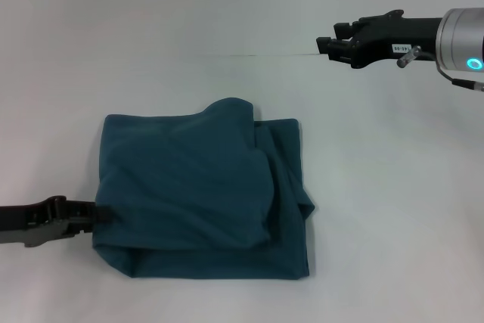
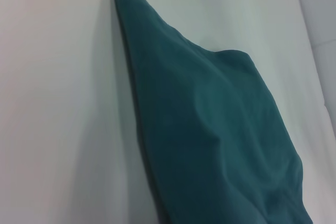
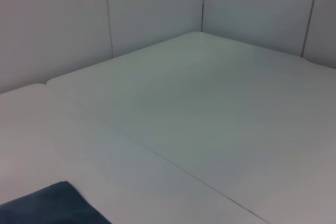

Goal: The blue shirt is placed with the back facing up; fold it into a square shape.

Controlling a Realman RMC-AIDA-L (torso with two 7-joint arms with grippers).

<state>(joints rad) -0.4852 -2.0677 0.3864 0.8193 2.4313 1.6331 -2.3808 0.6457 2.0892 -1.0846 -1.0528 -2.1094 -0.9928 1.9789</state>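
Head view: the blue shirt (image 1: 200,194) lies folded into a rough square on the white table (image 1: 151,51), layers stacked, with a rumpled hump at its far edge and a thicker fold running down its right side. The left gripper (image 1: 94,215) reaches in low from the left and meets the shirt's left edge near the front corner; whether its fingers pinch the cloth cannot be told. The right gripper (image 1: 327,45) hangs raised over bare table, well apart from the shirt, its fingers partly open with nothing between them. In the right wrist view one shirt corner (image 3: 50,205) shows.
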